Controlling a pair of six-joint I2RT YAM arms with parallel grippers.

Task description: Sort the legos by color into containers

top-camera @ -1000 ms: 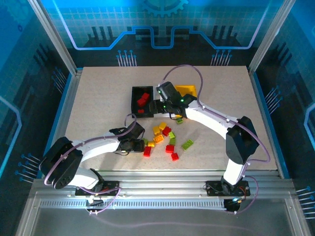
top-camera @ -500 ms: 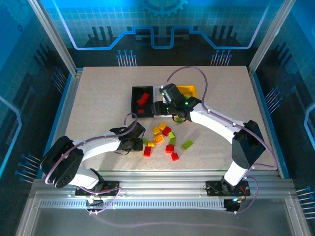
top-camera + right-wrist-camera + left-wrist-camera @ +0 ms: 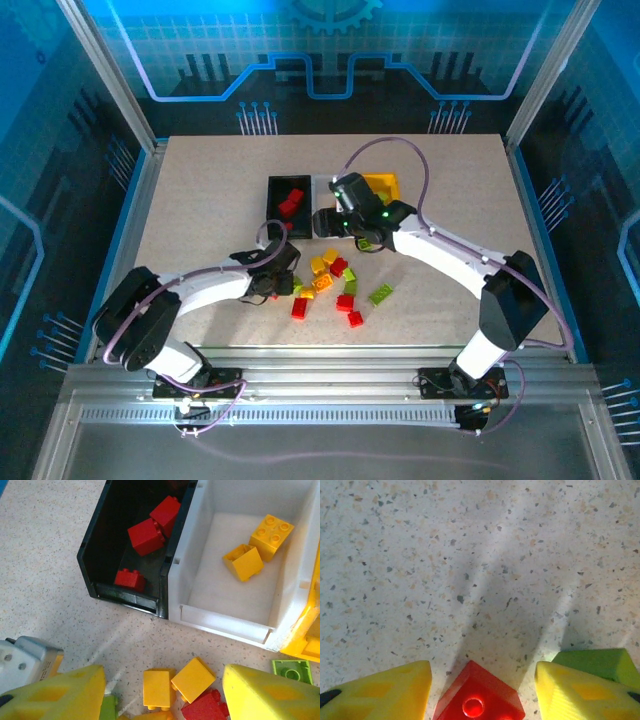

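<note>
From above, the table (image 3: 200, 190) has a small heap of legos (image 3: 340, 268) near the middle, in red, yellow and green. Behind the heap sits a black bin (image 3: 272, 205) with red bricks (image 3: 290, 200) inside. A yellow bin (image 3: 385, 183) is a bit to its right. The left pincer (image 3: 290, 283) lies low at the left side of the heap. The right pincer (image 3: 335, 232) hangs over the far side of the heap, close to the bins. From this high up I cannot tell how wide either pincer is.

The left wrist camera looks down at the speckled table. Here the left pincer (image 3: 482, 692) is wide, with a yellow finger (image 3: 385, 690) in each bottom corner. A red brick (image 3: 477, 700) lies on the table between the fingers, with a gap showing on its right-hand side. A green brick (image 3: 600, 661) lies just behind the right-hand finger.

In the right wrist camera, the right pincer (image 3: 162, 695) is wide and holds nothing. The black bin has three red bricks in it. A white bin (image 3: 225, 622) stands right against it and has two yellow bricks (image 3: 242, 562) inside. A corner of the yellow bin shows at the right edge, next to the white bin. On the table between the fingers lie two loose yellow bricks (image 3: 157, 687) and a red one.
</note>
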